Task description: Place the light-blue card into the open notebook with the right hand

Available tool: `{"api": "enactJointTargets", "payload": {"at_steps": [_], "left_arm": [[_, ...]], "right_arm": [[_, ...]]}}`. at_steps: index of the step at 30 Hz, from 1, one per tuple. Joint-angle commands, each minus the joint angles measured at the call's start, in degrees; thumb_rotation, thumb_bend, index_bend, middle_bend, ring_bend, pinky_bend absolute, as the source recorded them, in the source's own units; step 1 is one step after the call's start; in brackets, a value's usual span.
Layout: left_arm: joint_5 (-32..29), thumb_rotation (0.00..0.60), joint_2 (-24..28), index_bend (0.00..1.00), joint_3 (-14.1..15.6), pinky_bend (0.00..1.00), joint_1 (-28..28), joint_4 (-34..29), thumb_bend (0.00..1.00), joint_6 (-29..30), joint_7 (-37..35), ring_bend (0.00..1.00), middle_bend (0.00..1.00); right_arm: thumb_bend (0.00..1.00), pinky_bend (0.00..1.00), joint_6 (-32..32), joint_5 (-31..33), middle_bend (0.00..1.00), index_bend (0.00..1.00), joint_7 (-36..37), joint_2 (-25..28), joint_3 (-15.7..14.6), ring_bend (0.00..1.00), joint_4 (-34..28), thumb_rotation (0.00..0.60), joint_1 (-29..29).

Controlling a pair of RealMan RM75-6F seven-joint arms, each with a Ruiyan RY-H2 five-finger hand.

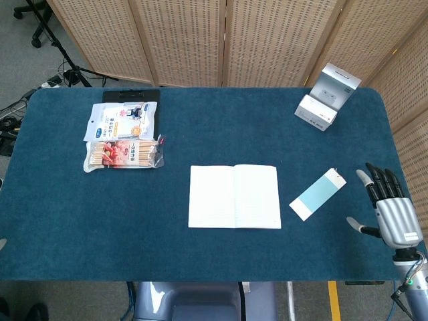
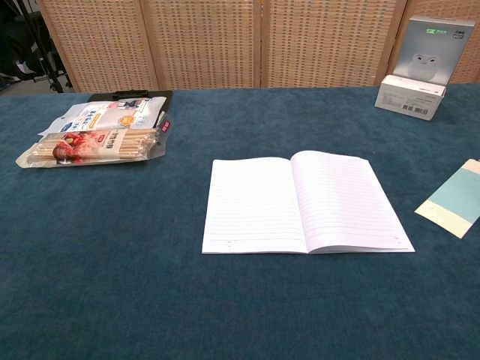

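**A:** Zero steps done, as far as I can see from here. Want the rundown, left to right?

**B:** Go.

**A:** Far left of the table (image 1: 60,221): snack packet (image 1: 123,122) lying over a black clipboard (image 1: 130,95), with a pack of wooden sticks (image 1: 123,154) just in front of it. None of it matters to the job. Only a fingertip of the left hand is visible, at the head view's left edge.

**B:** Notebook?

**A:** Open notebook (image 1: 234,196) mid-table, flat, both lined pages bare. Nothing on it or tucked in it.

**B:** Card?

**A:** Light-blue card (image 1: 317,194) flat on the cloth, near the notebook's right edge but clear of it, lying at a diagonal. White band at each end. Chest view catches it at the right frame edge, same story: untouched.

**B:** Right hand?

**A:** Right hand (image 1: 386,210) sits near the table's right edge, right of the card and apart from it. Fingers spread, pointing away from the robot, thumb out toward the card. Holding nothing.

**B:** Anything further back?

**A:** Earbud box (image 1: 328,97) at the far right corner, a silver box standing behind it. Out of the way.

**B:** So what's left?

**A:** Everything, I'd say: reach over to the card, lift it off the cloth, carry it left, set it on a page. A thin card flat on fabric looks like the fiddly part.
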Motion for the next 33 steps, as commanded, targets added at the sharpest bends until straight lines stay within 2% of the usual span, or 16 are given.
{"api": "enactJointTargets", "payload": {"at_steps": [1, 4, 8, 11, 15, 20, 28, 33], "left_arm": [[-0.4, 0.600, 0.1, 0.00, -0.2, 0.00, -0.5, -0.1, 0.00, -0.9, 0.3, 0.00, 0.00], [-1.0, 0.600, -0.1, 0.00, -0.3, 0.00, -1.0, -0.2, 0.00, -1.8, 1.3, 0.00, 0.00], [-2.0, 0.600, -0.7, 0.00, -0.6, 0.00, -1.9, -0.4, 0.00, -3.1, 3.1, 0.00, 0.00], [-2.9, 0.600, -1.3, 0.00, -1.0, 0.00, -2.3, -0.5, 0.00, -3.4, 5.3, 0.00, 0.00], [-4.3, 0.600, -1.9, 0.00, -1.5, 0.00, -3.1, -1.0, 0.00, -4.3, 7.7, 0.00, 0.00], [-5.6, 0.600, -2.4, 0.00, -2.1, 0.00, -4.0, -1.2, 0.00, -5.2, 9.8, 0.00, 0.00], [-8.0, 0.600, -3.0, 0.00, -2.7, 0.00, -5.1, -0.6, 0.00, -7.1, 11.4, 0.00, 0.00], [-9.4, 0.600, -3.2, 0.00, -2.8, 0.00, -6.0, 0.1, 0.00, -9.1, 11.9, 0.00, 0.00]], "right_arm": [[0.00, 0.00, -2.3, -0.8, 0.00, 0.00, 0.3, 0.6, 0.3, 0.00, 1.7, 0.600, 2.0], [0.00, 0.00, -4.3, -4.0, 0.00, 0.00, 1.3, 1.8, 0.0, 0.00, 4.4, 0.600, 4.6], [0.00, 0.00, -7.4, -12.0, 0.00, 0.01, 9.6, 3.2, -2.2, 0.00, 10.4, 0.600, 9.9], [0.00, 0.00, -9.5, -16.3, 0.00, 0.02, 15.3, 2.3, -3.8, 0.00, 16.9, 0.600, 13.8], [0.00, 0.00, -11.8, -19.9, 0.00, 0.06, 17.1, -1.5, -5.7, 0.00, 26.6, 0.600, 17.7], [0.00, 0.00, -12.4, -22.8, 0.00, 0.06, 18.9, -6.8, -7.6, 0.00, 35.9, 0.600, 21.1], [0.00, 0.00, -13.0, -25.0, 0.00, 0.09, 20.8, -14.7, -11.2, 0.00, 50.1, 0.600, 23.7], [0.00, 0.00, -14.2, -25.4, 0.00, 0.09, 22.4, -18.3, -13.9, 0.00, 56.4, 0.600, 23.9]]}}
